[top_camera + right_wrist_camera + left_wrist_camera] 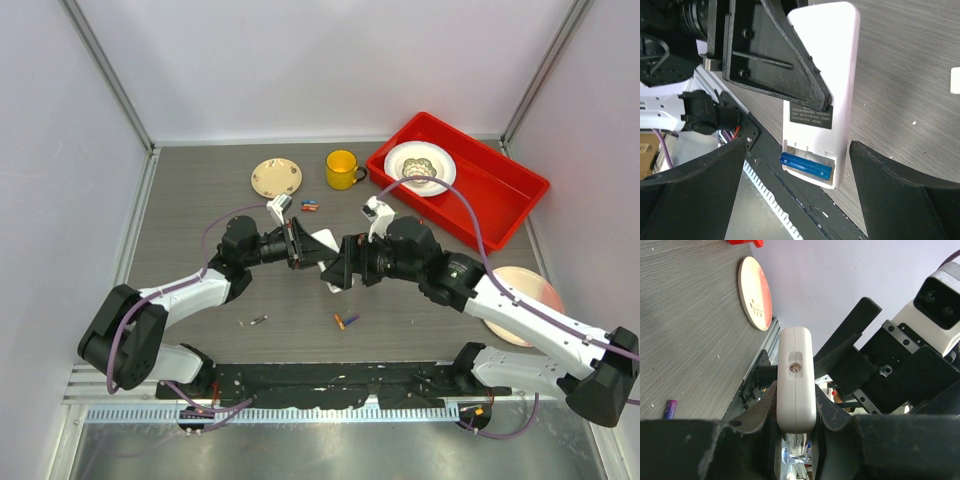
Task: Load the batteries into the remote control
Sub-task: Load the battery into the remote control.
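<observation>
One remote control (827, 75), white and slim, sits at the middle of the top view and is held with its back to the right wrist camera. Its battery bay is uncovered, and one blue battery (806, 166) lies across it.

In the top view there are more loose batteries on the table:
- An orange battery (340, 321) and a purple battery (352, 319) lie just beside each other at 6 o'clock from the remote.
- A thin silvery cell (258, 321) lies at 7 o'clock.
- A small cluster (309, 205) in red, blue and orange lies at 12 o'clock. It holds three batteries.

The table also holds:
- One yellow mug (342, 168) at 12 o'clock, beyond the cluster.
- One floral plate (276, 177) at 11 o'clock.
- One red tray (500, 200) at 2 o'clock, holding one white dish (420, 165).
- One pink plate (525, 305) at 4 o'clock.

A dark label (811, 116) above the bay carries pale print that is too fine to read.

The left gripper (796, 405) is pressed tight on the remote and pinches its front and back faces. The right gripper (799, 145) has its jaws spread wide, one on each side of the remote's bay end. They are apart from the remote and hold nothing.
</observation>
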Motion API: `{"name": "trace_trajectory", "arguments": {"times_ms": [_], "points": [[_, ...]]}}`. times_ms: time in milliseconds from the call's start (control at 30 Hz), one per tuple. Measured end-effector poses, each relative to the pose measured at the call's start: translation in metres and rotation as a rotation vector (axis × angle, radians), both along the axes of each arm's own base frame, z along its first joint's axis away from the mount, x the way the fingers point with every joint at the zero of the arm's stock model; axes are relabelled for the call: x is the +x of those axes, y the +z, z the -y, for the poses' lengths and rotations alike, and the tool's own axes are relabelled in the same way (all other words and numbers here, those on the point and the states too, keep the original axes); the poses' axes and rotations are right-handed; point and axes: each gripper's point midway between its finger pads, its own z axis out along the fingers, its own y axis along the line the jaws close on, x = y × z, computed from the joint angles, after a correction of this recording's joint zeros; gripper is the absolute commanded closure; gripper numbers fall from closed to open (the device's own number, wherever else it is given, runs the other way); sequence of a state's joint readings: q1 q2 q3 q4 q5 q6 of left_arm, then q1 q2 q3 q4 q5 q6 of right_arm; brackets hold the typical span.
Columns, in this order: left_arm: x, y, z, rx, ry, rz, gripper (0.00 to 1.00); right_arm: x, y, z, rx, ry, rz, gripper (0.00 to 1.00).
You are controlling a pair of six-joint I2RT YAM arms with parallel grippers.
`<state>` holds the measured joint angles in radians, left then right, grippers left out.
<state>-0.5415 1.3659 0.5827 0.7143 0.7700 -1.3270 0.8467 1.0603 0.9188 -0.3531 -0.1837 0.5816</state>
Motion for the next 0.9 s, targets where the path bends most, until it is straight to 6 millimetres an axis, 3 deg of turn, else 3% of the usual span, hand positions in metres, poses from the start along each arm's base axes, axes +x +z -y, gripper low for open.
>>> {"name": "trace_trajectory", "arguments": {"times_ms": [200,600,900], "points": [[0.001,0.002,0.000,-0.005,0.003,0.007,1.00,0.007,0.009,0.013,0.070,-0.121,0.019,0.10],[0.005,0.008,0.000,-0.023,0.024,0.038,1.00,0.006,-0.018,0.018,0.091,-0.194,-0.077,0.16],[0.006,0.011,-0.001,-0.029,0.036,0.048,1.00,0.006,-0.016,0.016,0.145,-0.214,-0.096,0.18]]}}
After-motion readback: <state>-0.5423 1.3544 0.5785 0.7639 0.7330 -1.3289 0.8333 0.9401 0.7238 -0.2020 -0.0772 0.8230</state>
